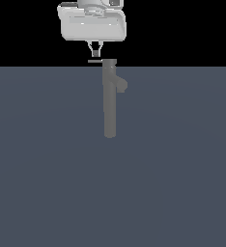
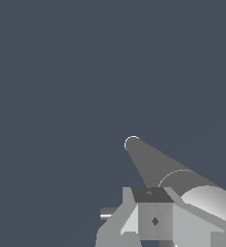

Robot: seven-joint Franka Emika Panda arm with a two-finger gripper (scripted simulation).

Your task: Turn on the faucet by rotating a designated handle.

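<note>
Gripper [image 1: 95, 52] hangs directly above the handle, fingers pinched narrow with only a slim gap, holding nothing. Below stands the faucet [image 1: 109, 103], upright on the grey floor [image 1: 47, 169]. Its handle [image 1: 94, 61] pokes toward the exterior view's left from the cap.

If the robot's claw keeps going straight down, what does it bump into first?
Probably the handle, the thin rod sticking out from the faucet's top. The gripper hangs right above it, pointing down. Depth is hard to judge, so it might slip past.
</note>
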